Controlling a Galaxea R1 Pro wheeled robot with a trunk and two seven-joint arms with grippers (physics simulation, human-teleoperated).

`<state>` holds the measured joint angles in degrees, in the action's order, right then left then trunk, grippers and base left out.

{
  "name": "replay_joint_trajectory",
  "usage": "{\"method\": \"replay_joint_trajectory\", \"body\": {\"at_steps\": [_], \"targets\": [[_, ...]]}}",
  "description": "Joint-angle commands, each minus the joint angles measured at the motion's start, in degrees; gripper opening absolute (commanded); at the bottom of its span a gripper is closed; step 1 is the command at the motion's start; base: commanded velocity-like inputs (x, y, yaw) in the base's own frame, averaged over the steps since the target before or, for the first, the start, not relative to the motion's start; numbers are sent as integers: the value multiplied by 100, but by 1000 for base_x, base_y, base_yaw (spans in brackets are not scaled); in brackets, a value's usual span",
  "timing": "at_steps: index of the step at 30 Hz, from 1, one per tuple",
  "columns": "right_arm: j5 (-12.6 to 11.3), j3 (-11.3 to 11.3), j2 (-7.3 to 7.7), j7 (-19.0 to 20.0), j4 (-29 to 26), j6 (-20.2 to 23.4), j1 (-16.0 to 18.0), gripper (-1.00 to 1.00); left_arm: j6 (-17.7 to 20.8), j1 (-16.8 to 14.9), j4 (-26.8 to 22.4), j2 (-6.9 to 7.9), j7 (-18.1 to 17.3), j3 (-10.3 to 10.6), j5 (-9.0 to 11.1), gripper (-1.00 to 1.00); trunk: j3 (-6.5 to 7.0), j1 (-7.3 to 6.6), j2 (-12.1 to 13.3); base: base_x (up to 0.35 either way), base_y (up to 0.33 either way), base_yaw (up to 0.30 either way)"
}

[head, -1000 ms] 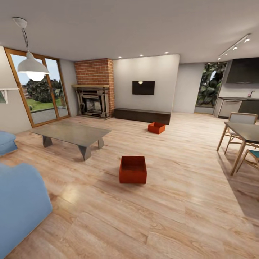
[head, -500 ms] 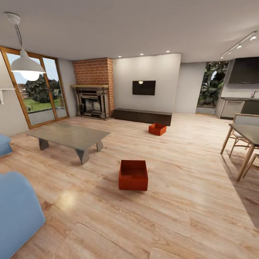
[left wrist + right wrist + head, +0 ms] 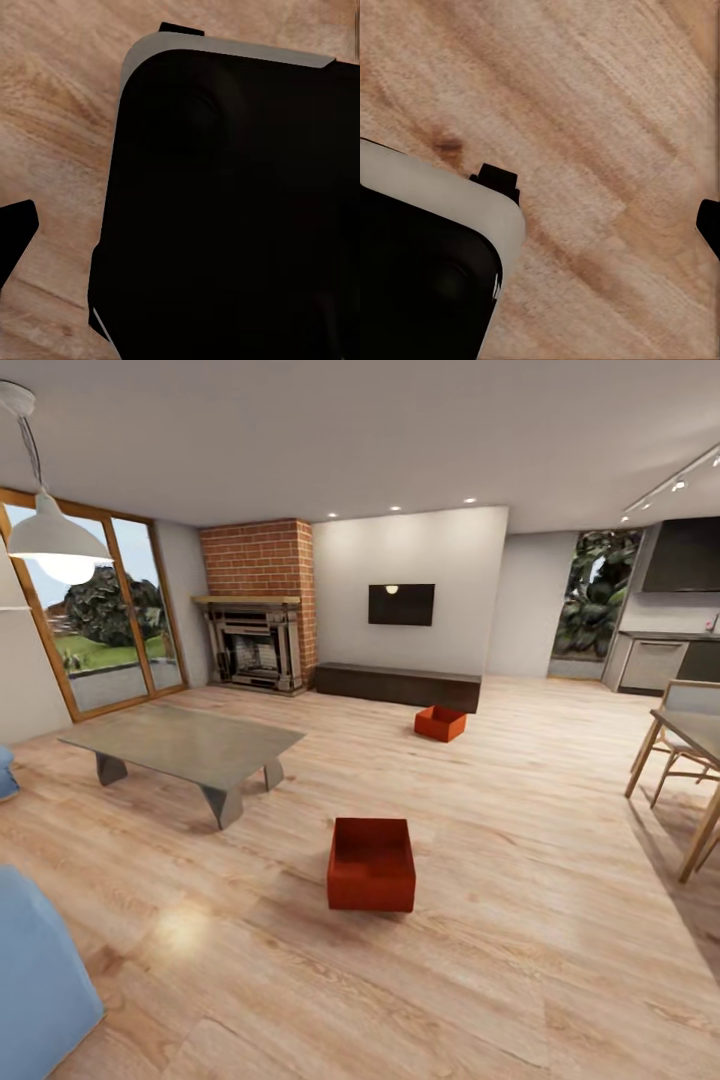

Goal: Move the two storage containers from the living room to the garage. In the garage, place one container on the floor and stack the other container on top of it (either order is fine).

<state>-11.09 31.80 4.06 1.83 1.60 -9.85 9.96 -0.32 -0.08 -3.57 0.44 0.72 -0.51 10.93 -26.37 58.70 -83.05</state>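
Living rm, both storage containers on the wood-plank floor (image 3: 560,880): near container (image 3: 371,864) ahead of the robot, far container (image 3: 440,723) well beyond it by the low dark cabinet (image 3: 398,684). Neither is lifted; carrying to the garage and stacking all remain. Wrist cams show a dark, blurry robot part over planks; can't tell if either claw is open or closed, so bins can't be placed relative to them.

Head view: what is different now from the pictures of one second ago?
The camera has moved, not the things: the whole picture has shifted, so the lamp, the grey table and the sofa sit further left, and the dining table slides out at the right. The near container and the far container stayed on the wood floor; nothing was grasped.
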Motion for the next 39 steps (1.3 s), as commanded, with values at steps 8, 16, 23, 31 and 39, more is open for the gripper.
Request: {"method": "replay_joint_trajectory", "body": {"at_steps": [8, 16, 23, 31, 39], "targets": [[-60, 45, -2, 19, 16, -34, 6, 100, -3, -1, -4, -1, 7, -2, 32, 100, -5, 3, -2, 322, 0, 0], [-60, 45, -2, 19, 16, -34, 6, 100, -3, -1, -4, -1, 7, -2, 32, 100, -5, 3, -2, 322, 0, 0], [-60, 45, -2, 19, 16, -34, 6, 100, -3, -1, -4, -1, 7, -2, 32, 100, -5, 3, -2, 321, 0, 0], [-60, 45, -2, 20, 16, -34, 6, 100, -3, -1, -4, -1, 7, -2, 32, 100, -5, 3, -2, 322, 0, 0], [-60, 45, -2, 19, 16, -34, 6, 100, -3, -1, -4, -3, 7, -2, 32, 100, -5, 3, -2, 321, 0, 0]]}}
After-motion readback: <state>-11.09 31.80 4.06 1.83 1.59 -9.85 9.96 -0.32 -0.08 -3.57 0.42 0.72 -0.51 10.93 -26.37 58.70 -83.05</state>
